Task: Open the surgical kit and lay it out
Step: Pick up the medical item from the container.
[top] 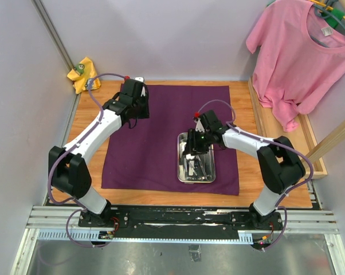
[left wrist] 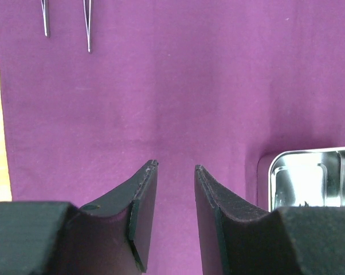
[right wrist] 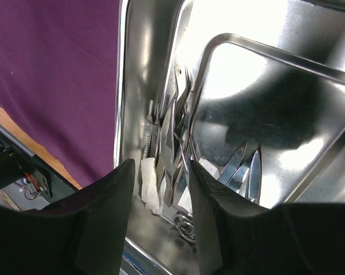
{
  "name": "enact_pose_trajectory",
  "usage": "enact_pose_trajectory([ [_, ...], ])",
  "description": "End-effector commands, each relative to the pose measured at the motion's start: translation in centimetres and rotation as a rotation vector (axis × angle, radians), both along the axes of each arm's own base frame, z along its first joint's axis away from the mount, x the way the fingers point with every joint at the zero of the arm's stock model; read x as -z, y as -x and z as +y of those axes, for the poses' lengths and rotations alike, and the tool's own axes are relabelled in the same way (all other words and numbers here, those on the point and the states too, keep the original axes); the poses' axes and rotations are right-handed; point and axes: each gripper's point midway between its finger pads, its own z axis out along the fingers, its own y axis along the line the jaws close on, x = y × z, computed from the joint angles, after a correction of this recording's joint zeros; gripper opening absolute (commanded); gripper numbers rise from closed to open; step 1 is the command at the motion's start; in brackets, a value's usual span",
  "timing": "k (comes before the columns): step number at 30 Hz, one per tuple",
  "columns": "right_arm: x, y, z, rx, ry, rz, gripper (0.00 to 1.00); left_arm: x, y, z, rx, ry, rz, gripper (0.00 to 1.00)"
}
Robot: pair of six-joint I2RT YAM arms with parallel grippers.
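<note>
Top external view: purple cloth (top: 155, 143) spread flat over the middle of the wooden table (top: 247, 91). On its near-right part, a steel tray (top: 210, 175), long side running near to far. Right gripper (top: 191, 153) down in the tray, arm reaching in from the right. Left gripper (top: 133, 117) above the cloth's far-left corner, well apart from the tray. Pink T-shirt (top: 301, 57) hanging at far right, off the table. Yellow rag (top: 82, 74) bunched at far left, just beyond the table's corner.

Left wrist view: fingers (left wrist: 141, 212) spread, only bare cloth in the gap, holding nothing. Beyond the fingertips, near the cloth's left edge, two slim metal tools (left wrist: 87, 26) lying side by side, only their ends in frame. Corner of the tray at the right of this view.

Right wrist view: fingers (right wrist: 212, 223) partway apart, astride a bundle of slim steel tools (right wrist: 173, 160) lying along one long wall of the tray. Sliver of space between one pad and the metal, so no clamp seen. White gauze (right wrist: 148, 182) crumpled at the near end of the bundle, touching it. Beside the bundle, a second shiny rectangular rim inside the tray, mirroring the tool tips. Lid or inner pan: cannot tell.
</note>
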Motion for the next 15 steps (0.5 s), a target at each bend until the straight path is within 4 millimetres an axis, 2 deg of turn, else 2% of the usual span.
enact_pose_trajectory([
  [1,-0.6,-0.7,2.0,-0.027,-0.044,-0.026,0.44,-1.4,0.2,-0.1,0.003,0.025,-0.047,0.37],
  [9,0.2,-1.6,2.5,-0.027,-0.031,-0.019,0.31,-0.8,0.2,-0.1,0.005,0.017,-0.036,0.37],
  [15,1.0,-2.0,2.8,-0.026,-0.022,-0.006,0.28,-0.8,0.1,0.0,-0.002,-0.009,-0.044,0.37],
])
